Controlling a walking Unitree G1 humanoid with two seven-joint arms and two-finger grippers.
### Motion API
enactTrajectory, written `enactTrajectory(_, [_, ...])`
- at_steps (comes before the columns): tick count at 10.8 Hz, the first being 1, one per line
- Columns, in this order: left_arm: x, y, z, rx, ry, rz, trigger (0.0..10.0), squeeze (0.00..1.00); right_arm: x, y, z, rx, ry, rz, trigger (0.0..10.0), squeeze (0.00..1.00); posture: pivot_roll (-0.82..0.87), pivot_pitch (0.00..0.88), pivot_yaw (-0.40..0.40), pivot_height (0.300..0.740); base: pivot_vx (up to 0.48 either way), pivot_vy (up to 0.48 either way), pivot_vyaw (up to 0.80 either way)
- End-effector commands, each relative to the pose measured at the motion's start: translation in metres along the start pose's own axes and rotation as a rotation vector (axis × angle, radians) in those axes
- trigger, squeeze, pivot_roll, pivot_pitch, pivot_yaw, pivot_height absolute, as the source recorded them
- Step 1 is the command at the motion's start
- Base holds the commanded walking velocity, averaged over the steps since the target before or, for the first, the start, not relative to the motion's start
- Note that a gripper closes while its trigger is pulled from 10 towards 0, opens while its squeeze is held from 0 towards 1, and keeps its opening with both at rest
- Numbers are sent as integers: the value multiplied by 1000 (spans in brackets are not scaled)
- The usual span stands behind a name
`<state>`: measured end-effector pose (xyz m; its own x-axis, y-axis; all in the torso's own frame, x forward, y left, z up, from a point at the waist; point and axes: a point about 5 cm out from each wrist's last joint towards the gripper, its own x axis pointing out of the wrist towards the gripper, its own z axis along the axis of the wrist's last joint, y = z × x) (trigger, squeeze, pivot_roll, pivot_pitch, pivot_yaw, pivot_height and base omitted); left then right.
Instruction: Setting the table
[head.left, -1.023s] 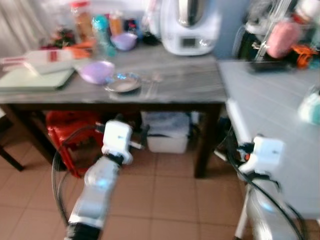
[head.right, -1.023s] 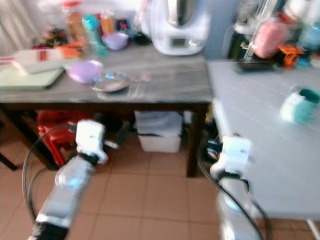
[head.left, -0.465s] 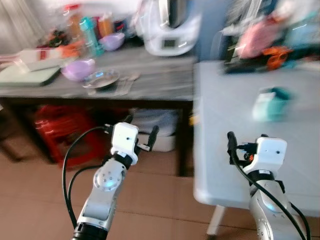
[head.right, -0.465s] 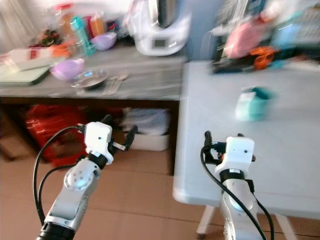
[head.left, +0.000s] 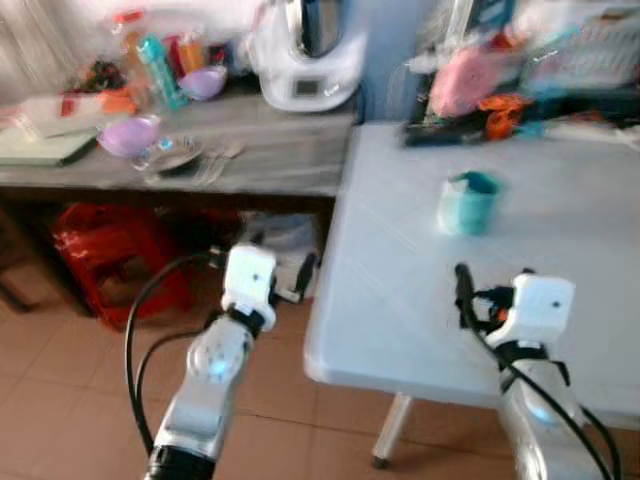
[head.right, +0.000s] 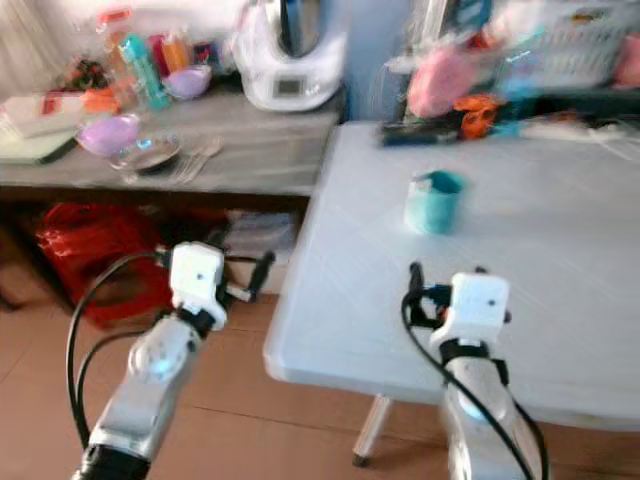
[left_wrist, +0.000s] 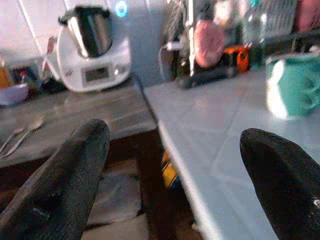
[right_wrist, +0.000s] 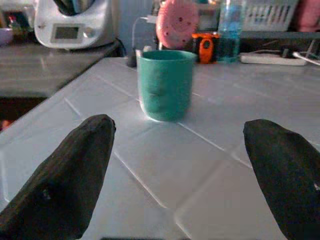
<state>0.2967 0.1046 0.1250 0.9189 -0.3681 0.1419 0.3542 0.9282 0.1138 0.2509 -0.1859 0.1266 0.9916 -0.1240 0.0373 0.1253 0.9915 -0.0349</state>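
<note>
Teal cup (right_wrist: 165, 85) upright on white table (head.left: 400, 290), ahead of right gripper (right_wrist: 180, 180). Left gripper (left_wrist: 175, 165) off table's edge. Both jaws spread wide, empty.

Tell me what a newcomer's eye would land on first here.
The teal cup stands upright on the white tiled table, framed between the open fingers of the right gripper. Next, the white kitchen machine at the back of the grey wooden table, with purple bowls further left.
</note>
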Motion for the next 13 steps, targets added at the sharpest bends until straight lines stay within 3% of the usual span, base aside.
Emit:
enactTrajectory(1, [-4,9,-3,12,17,21,10000,0,1,7,5,16,-19,22,10000,0,-15,0,84,740,0,-368,0])
enactTrajectory(5, [-4,9,-3,12,17,21,10000,0,1,7,5,16,-19,22,10000,0,-15,0,84,740,0,-368,0])
enactTrajectory(6, [-17,-5,-20,-46,83,-122,10000,0,4,14,4,-3,-23,55,10000,0,-14,0,97,740,0,0,0])
enactTrajectory(8, [-22,-6,-24,-56,98,-140,10000,0,6,13,6,-5,-32,56,10000,0,-11,0,94,740,0,0,0])
enactTrajectory(13, [-19,-4,-19,-73,67,-144,10000,0,8,14,9,-26,-51,65,10000,0,-15,0,92,740,0,0,123])
